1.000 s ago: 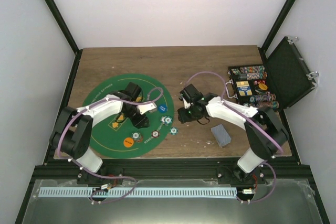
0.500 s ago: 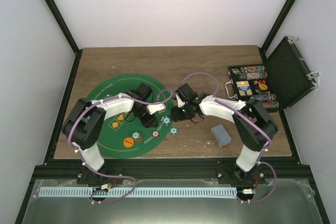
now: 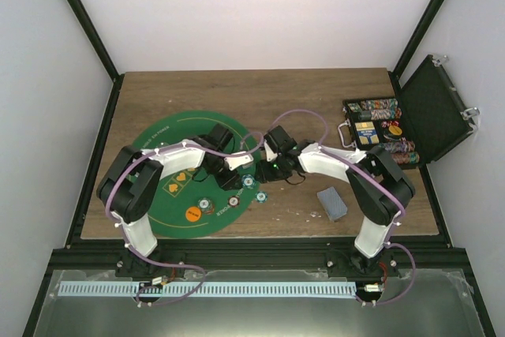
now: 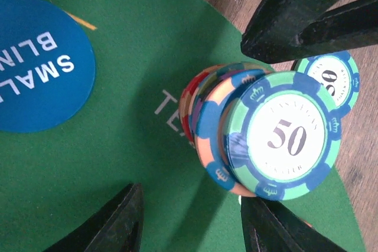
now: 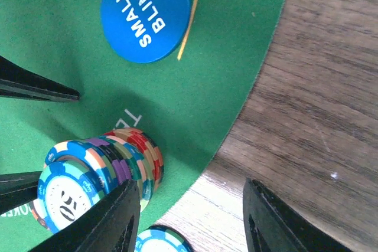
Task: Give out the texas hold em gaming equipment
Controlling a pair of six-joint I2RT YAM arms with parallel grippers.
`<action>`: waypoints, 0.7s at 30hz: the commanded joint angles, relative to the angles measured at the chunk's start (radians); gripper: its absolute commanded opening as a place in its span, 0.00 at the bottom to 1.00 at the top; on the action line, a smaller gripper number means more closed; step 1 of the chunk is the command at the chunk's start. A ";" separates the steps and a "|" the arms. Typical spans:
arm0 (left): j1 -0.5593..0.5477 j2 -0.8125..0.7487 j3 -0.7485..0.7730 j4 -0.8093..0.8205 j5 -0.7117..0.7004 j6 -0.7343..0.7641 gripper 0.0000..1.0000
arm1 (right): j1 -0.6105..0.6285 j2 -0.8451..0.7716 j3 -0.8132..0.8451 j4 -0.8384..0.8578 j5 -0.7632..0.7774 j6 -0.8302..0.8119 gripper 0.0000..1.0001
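Note:
A leaning stack of poker chips point(image 4: 260, 134), topped by a teal 50 chip, stands at the right edge of the green felt mat point(image 3: 162, 136); it also shows in the right wrist view point(image 5: 100, 169). My left gripper point(image 3: 235, 177) is open and empty, its fingertips point(image 4: 118, 222) just short of the stack. My right gripper point(image 3: 264, 171) is open and empty, one finger point(image 5: 112, 222) right beside the stack. A loose teal 50 chip point(image 4: 331, 75) lies on the wood beside the mat. A blue "small blind" disc point(image 5: 144, 13) lies on the mat. The grey-blue card deck point(image 3: 332, 204) lies on the table at the right.
More chips point(image 3: 233, 202) and an orange disc point(image 3: 192, 213) lie on the mat's near edge. The open black case point(image 3: 430, 112) with chip rows point(image 3: 379, 108) stands at the right back. The two grippers are close together over the mat's right edge.
My left gripper has moved right across the mat and my right gripper has moved left; they now meet at the chip stack. Both stay open.

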 commanded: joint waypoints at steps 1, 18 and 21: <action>-0.004 0.014 0.026 0.001 0.003 0.005 0.48 | -0.029 -0.040 0.058 -0.050 0.039 -0.027 0.51; 0.137 -0.160 0.022 -0.243 0.049 0.145 0.53 | -0.119 -0.361 0.033 -0.511 0.409 -0.585 1.00; 0.150 -0.172 0.025 -0.255 0.045 0.144 0.55 | -0.120 -0.420 -0.031 -0.560 0.376 -0.643 1.00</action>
